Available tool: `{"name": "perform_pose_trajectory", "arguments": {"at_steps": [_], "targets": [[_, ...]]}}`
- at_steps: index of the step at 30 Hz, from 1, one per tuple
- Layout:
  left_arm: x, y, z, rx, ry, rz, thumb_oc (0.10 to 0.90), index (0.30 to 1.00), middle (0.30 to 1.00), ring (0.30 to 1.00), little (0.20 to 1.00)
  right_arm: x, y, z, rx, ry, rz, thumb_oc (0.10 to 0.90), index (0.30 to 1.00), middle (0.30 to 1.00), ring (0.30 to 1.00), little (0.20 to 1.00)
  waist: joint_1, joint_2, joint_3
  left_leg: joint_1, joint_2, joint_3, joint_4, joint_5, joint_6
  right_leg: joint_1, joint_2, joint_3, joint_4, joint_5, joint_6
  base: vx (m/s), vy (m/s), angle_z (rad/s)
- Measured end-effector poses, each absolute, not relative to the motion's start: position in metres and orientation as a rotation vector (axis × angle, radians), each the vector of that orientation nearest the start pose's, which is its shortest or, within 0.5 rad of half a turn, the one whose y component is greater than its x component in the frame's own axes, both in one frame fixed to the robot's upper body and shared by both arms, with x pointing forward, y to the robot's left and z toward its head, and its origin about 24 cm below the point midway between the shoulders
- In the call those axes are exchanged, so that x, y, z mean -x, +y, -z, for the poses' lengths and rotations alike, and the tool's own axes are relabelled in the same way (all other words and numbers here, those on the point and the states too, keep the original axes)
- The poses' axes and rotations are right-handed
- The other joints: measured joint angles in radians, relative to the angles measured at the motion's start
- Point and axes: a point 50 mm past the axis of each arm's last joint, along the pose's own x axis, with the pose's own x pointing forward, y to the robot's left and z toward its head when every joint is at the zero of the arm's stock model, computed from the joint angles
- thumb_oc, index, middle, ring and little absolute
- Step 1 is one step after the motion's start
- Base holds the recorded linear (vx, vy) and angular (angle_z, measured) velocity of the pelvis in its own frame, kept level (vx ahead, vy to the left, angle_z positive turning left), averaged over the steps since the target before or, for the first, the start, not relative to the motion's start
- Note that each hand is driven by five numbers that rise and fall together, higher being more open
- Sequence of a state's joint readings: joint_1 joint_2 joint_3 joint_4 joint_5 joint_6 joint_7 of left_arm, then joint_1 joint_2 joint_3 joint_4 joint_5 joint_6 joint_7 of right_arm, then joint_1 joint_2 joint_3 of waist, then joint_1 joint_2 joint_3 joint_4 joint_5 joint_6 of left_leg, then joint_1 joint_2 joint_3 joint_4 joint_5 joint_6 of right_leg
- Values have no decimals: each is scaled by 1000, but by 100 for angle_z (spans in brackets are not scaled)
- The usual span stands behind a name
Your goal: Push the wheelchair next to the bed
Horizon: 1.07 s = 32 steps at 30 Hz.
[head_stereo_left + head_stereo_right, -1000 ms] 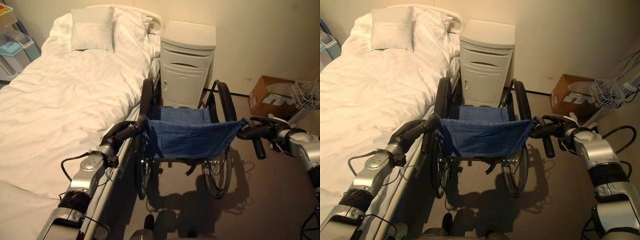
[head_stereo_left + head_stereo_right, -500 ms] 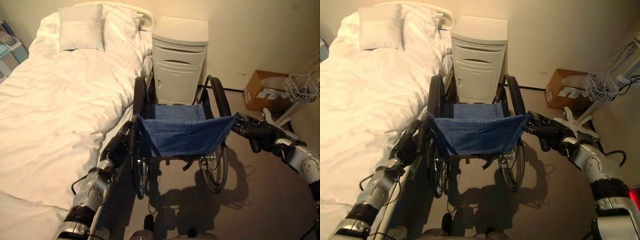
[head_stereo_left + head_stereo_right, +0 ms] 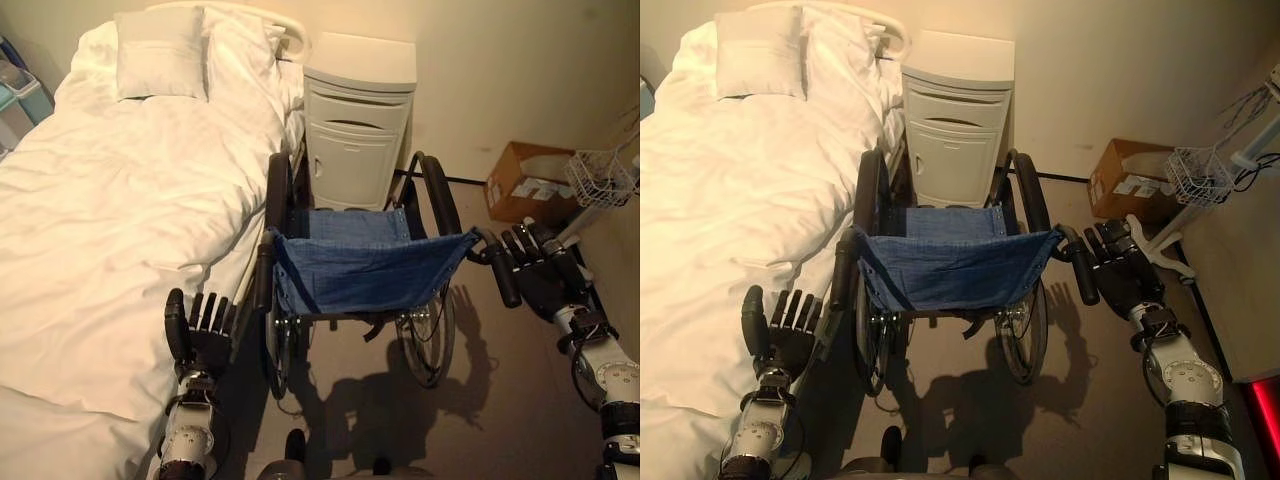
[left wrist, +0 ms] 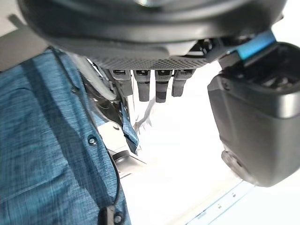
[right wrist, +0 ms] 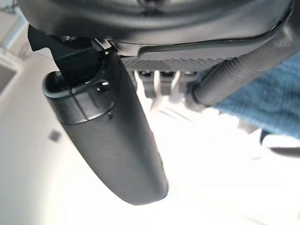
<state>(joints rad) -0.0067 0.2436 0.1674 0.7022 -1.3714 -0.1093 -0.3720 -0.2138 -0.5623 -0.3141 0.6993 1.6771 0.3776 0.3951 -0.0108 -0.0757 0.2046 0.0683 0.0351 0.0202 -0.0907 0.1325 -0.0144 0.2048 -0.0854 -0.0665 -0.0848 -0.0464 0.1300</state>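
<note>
The left hand (image 3: 205,335) was held upright with straight, spread fingers just beside the wheelchair's left push handle (image 3: 263,275), apart from it. The right hand (image 3: 545,275) was likewise opened flat beside the right push handle (image 3: 503,272). Beyond both hands, the wheelchair (image 3: 365,262) was parked alongside the bed (image 3: 110,210), facing a cabinet (image 3: 358,125).

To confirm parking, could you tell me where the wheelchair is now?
In the left eye view the wheelchair stands mid-frame, right beside the bed, facing the white cabinet.
</note>
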Motion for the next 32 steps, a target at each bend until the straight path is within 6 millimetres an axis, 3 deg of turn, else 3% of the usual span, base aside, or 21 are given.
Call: {"name": "perform_pose_trajectory", "arguments": {"at_steps": [4,5,8,10,11,13,16,21,26,32], "targets": [[-191,261,79,1137,125,-396,800,900,900,900,900,-247,-319,-4,-1577,-173,97,800,900,900,900,900,-1,-1,-1,5,0,1,0,0,0,5,0,0,1,0,0,0,0,0],[-189,260,81,1134,138,-398,800,900,900,900,900,-237,-315,15,-1598,-138,156,800,900,900,900,900,-2,-2,-7,7,-1,1,0,0,0,6,-1,1,1,0,0,0,0,0],[-184,257,85,1094,172,-385,800,900,900,900,900,-206,-303,59,-1556,79,288,800,900,900,900,900,2,-1,-18,7,-1,0,0,0,1,6,-1,0,3,0,0,0,0,0],[-177,253,95,1009,255,-367,800,900,900,900,900,-161,-285,102,-1466,370,406,800,900,900,900,900,4,11,-31,4,0,0,0,-4,-3,2,-1,1,5,-1,0,-33,-10,-1],[-174,250,97,982,280,-359,800,900,900,900,900,-151,-279,111,-1456,420,426,800,900,900,900,900,3,15,-33,3,0,0,0,-4,-3,0,-1,1,6,-1,0,0,0,0],[-159,243,109,889,383,-334,800,900,900,900,900,-112,-254,136,-1394,628,466,800,900,900,900,900,-2,30,-39,2,1,3,-4,-4,-3,-2,0,3,5,-2,-2,-9,-9,-6],[-146,229,124,787,515,-284,800,900,900,900,900,-81,-224,153,-1336,807,452,800,900,900,900,900,-4,40,-42,4,6,4,-7,-6,0,-2,4,4,8,-5,-8,-2,-3,-2],[-127,213,139,717,658,-240,800,900,900,900,900,-89,-205,156,-1340,777,418,800,900,900,900,900,-3,44,-45,3,13,8,-7,-5,-1,-12,9,5,26,-8,-12,-8,31,0],[-101,196,153,648,819,-185,800,900,900,900,900,-100,-190,155,-1317,798,343,800,900,900,900,900,-5,78,-65,1,12,10,-7,-5,0,-22,8,5,37,-14,-18,-20,53,0],[-98,189,155,601,878,-115,800,900,900,900,900,-102,-186,154,-1277,831,264,800,900,900,900,900,-14,104,-81,0,14,9,-7,-5,-1,-21,10,2,37,-15,-17,-17,34,1]]}}
